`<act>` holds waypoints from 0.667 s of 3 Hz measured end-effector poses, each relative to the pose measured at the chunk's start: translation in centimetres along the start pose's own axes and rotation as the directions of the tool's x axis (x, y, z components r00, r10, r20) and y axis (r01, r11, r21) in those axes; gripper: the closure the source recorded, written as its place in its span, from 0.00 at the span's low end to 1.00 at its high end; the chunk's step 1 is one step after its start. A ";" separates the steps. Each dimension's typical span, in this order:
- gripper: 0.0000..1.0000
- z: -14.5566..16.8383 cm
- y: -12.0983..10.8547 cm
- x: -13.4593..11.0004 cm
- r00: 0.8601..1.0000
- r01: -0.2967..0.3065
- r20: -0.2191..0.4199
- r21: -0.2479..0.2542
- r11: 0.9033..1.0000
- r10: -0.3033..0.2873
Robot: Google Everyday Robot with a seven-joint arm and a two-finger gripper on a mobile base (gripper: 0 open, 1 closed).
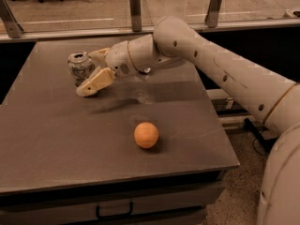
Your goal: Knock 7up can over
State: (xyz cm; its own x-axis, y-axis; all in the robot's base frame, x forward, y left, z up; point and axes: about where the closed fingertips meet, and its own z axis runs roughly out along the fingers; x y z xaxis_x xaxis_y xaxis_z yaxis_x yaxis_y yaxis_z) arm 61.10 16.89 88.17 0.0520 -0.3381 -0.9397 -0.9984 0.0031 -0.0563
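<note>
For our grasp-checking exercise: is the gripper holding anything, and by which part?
Nothing is held: the gripper is open beside the upright 7up can, not clamped on it.

Light is dim and warm, from above. Gripper (90, 74), at the 7up can (78, 64) far left on the table (47, 149), throws a soft shadow nearward. Pale sheen mid-table.
</note>
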 end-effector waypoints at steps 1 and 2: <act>0.42 2.2 0.1 -0.6 1.000 0.010 -0.001 -0.053 0.999 -0.011; 0.64 3.0 0.4 -0.9 0.999 0.051 -0.008 -0.085 0.995 -0.052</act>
State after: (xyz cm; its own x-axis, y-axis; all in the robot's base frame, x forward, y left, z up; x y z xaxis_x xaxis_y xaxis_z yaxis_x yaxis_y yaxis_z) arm 60.73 19.99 88.02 0.1040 -0.3457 -0.9326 -0.9926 -0.0947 -0.0756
